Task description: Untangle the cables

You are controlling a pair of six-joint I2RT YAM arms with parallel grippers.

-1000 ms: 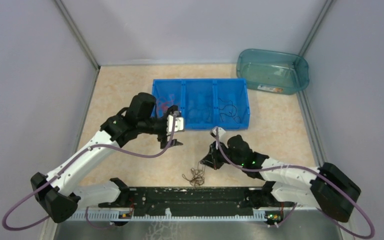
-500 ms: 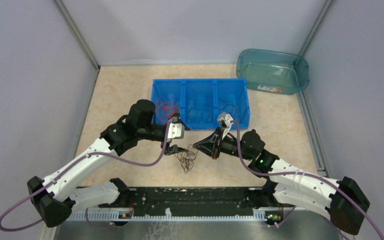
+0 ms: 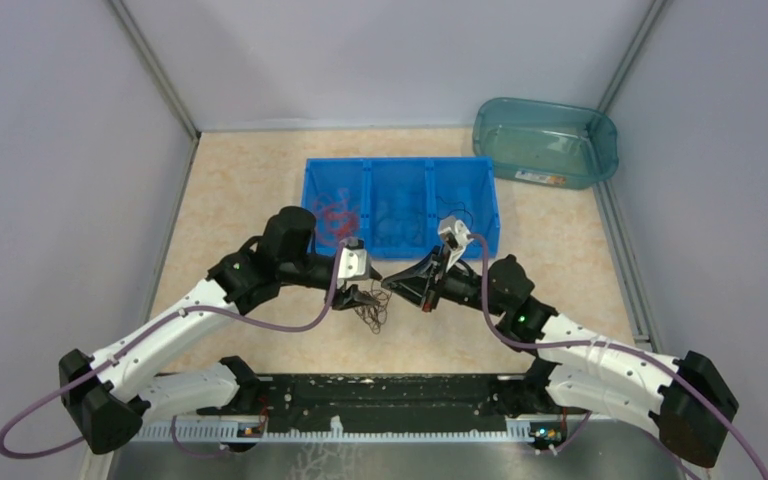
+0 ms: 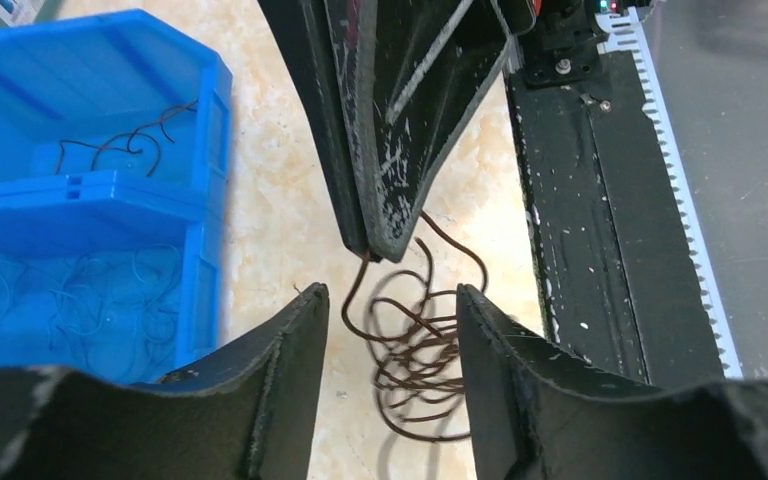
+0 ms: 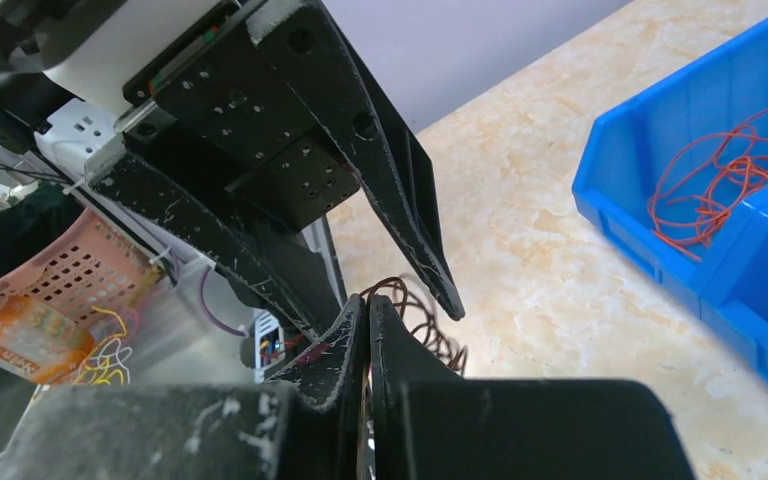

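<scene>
A small tangle of dark brown-black cables point(image 3: 371, 312) hangs well above the table between the two grippers. My right gripper point(image 3: 390, 284) is shut on one strand at the top of it. In the left wrist view the right gripper's closed fingers point(image 4: 385, 150) pinch the strand above the tangle point(image 4: 415, 375). My left gripper point(image 4: 390, 305) is open, one finger on each side of the tangle, not touching it. In the right wrist view my right gripper point(image 5: 366, 308) is shut, with the tangle point(image 5: 430, 335) just past it and the left gripper's fingers point(image 5: 400, 210) above.
A blue three-compartment bin point(image 3: 400, 161) stands behind the grippers, holding orange-red cables point(image 3: 334, 212), blue cables point(image 3: 400, 218) and black cables point(image 3: 457, 222). A teal tub point(image 3: 545, 140) sits at the back right. A black base rail point(image 3: 380, 398) runs along the near edge.
My right gripper has carried the tangle up and back from near the base rail. My left gripper has moved in, so its open fingers now straddle the tangle.
</scene>
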